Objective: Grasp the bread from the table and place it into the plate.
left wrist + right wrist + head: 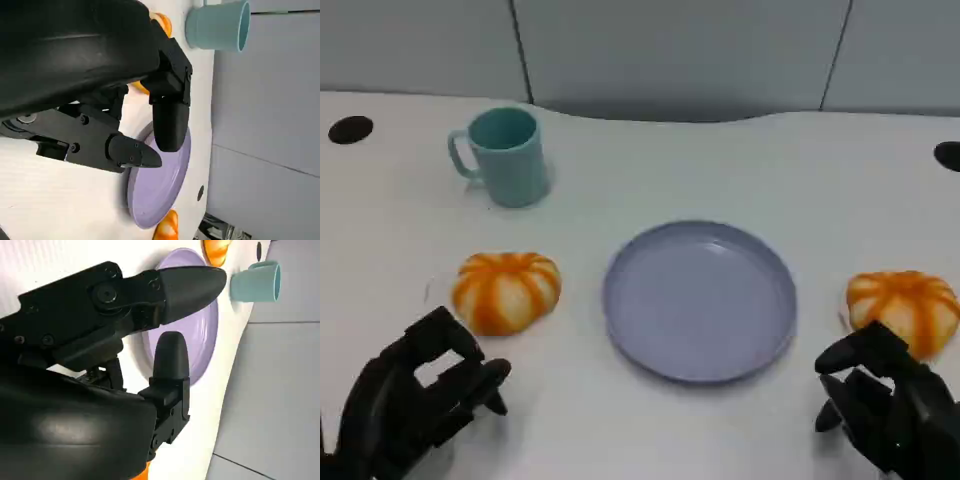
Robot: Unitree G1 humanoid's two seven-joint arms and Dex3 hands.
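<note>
bread (pixel 507 290) untouched; left hand (pixel 415 400), right hand (pixel 880 400) empty, fingers apart

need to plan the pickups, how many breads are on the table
2. One bread lies left of the plate, ahead of the left hand. The other bread lies right of the plate, just beyond the right hand.

Office: white desk (pixel 650 430), grey partition panels (pixel 670 50).
</note>
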